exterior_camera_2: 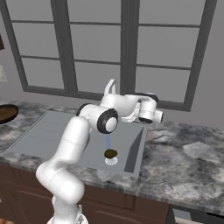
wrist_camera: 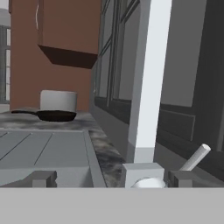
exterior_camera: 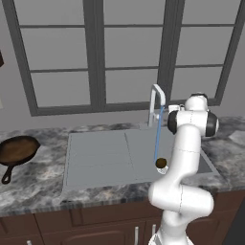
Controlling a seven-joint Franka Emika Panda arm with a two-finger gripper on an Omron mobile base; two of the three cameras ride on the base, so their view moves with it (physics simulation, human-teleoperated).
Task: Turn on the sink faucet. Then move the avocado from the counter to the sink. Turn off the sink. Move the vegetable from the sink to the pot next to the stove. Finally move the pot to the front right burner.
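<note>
Left base view showed water streaming from the faucet (exterior_camera: 156, 103) onto the avocado (exterior_camera: 161, 163) in the sink (exterior_camera: 95, 158), below the gripper (wrist_camera: 112, 178). Its jaws stood spread beside the faucet's base; shutoff, pot (wrist_camera: 58, 100) and burner steps remained.

A dark frying pan (exterior_camera: 18, 150) lay on the marbled grey bench (exterior_camera: 33, 182) well left of the basin, handle toward the front edge. Brown cabinet doors (exterior_camera: 72, 233) ran beneath, and a grey-framed window (exterior_camera: 100, 52) stood behind.
</note>
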